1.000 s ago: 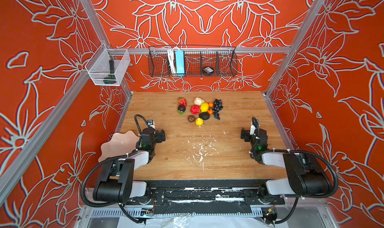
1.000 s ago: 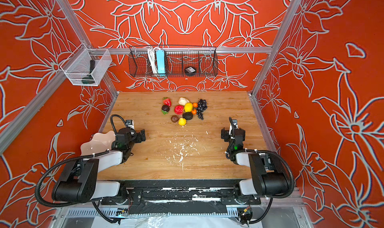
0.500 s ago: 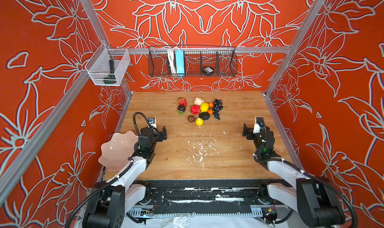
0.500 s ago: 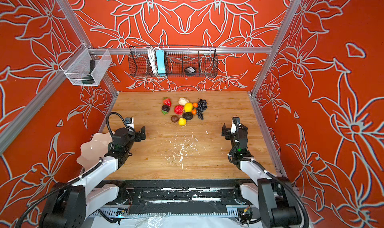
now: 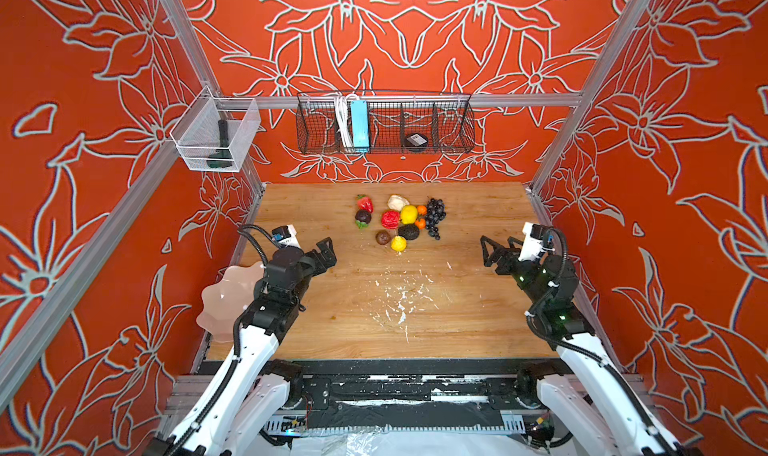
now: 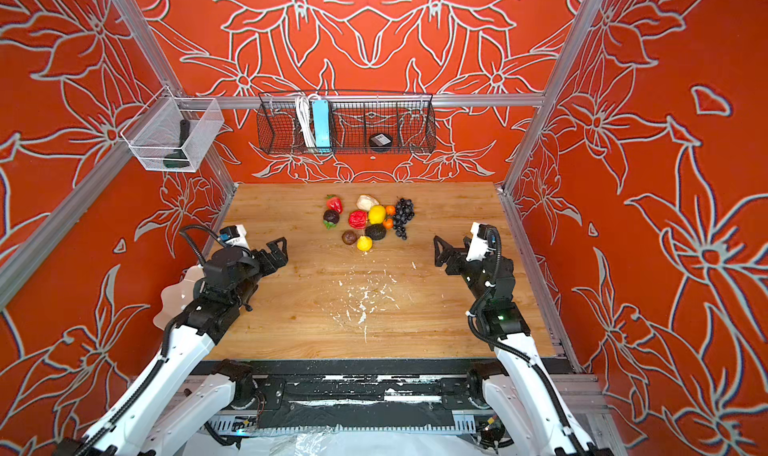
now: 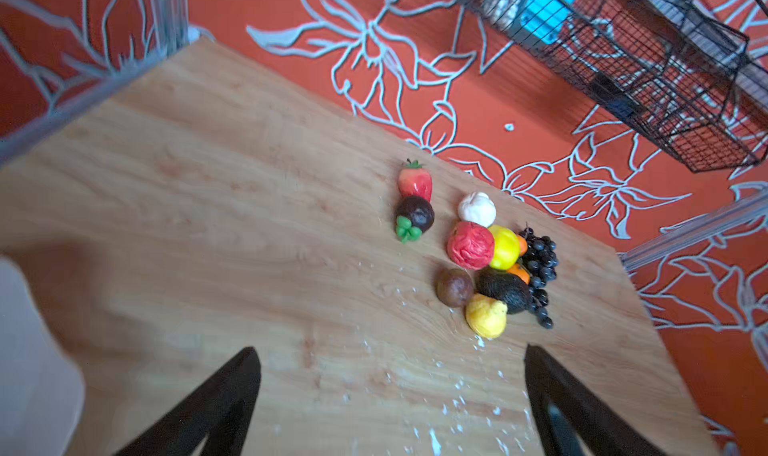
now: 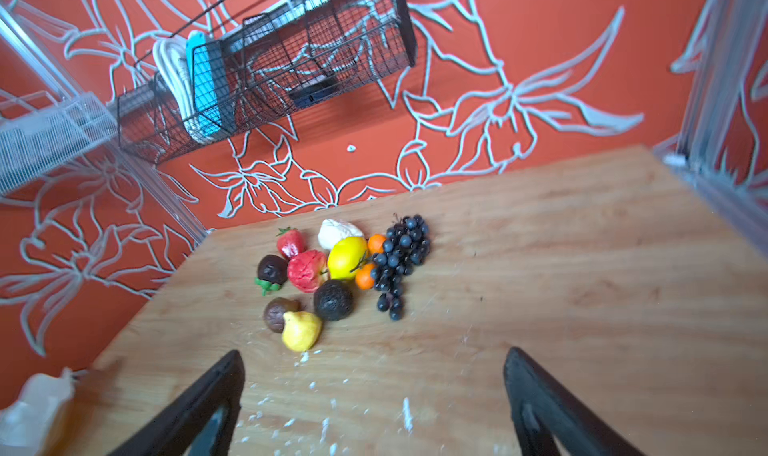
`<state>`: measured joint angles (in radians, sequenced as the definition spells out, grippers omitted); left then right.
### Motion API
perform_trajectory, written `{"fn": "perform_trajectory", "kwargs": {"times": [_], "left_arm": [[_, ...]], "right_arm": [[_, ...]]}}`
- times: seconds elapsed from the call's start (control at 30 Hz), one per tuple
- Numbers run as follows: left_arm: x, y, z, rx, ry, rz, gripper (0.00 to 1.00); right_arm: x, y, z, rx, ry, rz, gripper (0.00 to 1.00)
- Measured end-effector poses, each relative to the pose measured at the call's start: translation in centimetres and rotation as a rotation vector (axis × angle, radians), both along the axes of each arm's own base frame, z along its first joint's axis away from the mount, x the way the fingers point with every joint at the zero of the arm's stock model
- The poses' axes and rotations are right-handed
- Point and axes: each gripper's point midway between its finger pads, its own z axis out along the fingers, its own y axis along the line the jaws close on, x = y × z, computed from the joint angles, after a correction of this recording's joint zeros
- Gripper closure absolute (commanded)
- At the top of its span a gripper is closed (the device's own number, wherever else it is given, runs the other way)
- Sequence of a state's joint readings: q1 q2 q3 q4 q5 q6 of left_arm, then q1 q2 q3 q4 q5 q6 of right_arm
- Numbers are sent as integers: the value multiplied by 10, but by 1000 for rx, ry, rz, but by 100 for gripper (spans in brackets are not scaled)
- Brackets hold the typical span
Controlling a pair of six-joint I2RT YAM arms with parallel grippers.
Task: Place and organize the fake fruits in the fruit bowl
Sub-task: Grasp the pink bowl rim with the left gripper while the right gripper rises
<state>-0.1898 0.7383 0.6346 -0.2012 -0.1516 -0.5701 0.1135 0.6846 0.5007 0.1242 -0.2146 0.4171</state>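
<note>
Both arms stretch forward over the tabletop (image 5: 457, 308), left pincer (image 5: 327, 253) and right pincer (image 5: 489, 253) spread wide, empty. Small colourful fruits (image 5: 399, 223) cluster near the back; the pale pink wavy bowl (image 5: 224, 304) sits at the left edge.

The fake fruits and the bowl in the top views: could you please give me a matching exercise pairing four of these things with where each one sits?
Things:
1. strawberry
2. grape bunch
3. fruit bowl
4. pear-shaped yellow fruit

Places:
a. lowest of the fake fruits in a top view
b. upper left corner of the group
c. left edge of the table, apart from the group
d. right end of the group

Pairs: 1-b; 2-d; 3-c; 4-a
</note>
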Motion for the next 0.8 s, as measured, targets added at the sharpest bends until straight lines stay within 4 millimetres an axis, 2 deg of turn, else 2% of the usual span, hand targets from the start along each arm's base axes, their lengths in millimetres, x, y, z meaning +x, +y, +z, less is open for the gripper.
{"fn": "perform_trajectory", "kwargs": {"times": [0.1, 0.17, 0.33, 0.47, 0.63, 0.8], "left_arm": [[-22, 4, -11, -77, 28, 34, 1], [-36, 9, -25, -106, 66, 66, 1], [-57, 29, -52, -67, 208, 176, 1], [-63, 48, -68, -8, 350, 304, 1], [-59, 63, -96, 53, 510, 425, 1], [-58, 98, -113, 19, 575, 569, 1]], "right_arm": [[-12, 4, -18, 62, 75, 19, 3], [-19, 9, -38, 91, 130, 46, 2], [-26, 15, -80, 108, 264, 62, 2], [-26, 21, -86, 113, 293, 80, 2], [-26, 24, -93, 105, 319, 85, 2], [-28, 26, -93, 97, 316, 88, 2]]}}
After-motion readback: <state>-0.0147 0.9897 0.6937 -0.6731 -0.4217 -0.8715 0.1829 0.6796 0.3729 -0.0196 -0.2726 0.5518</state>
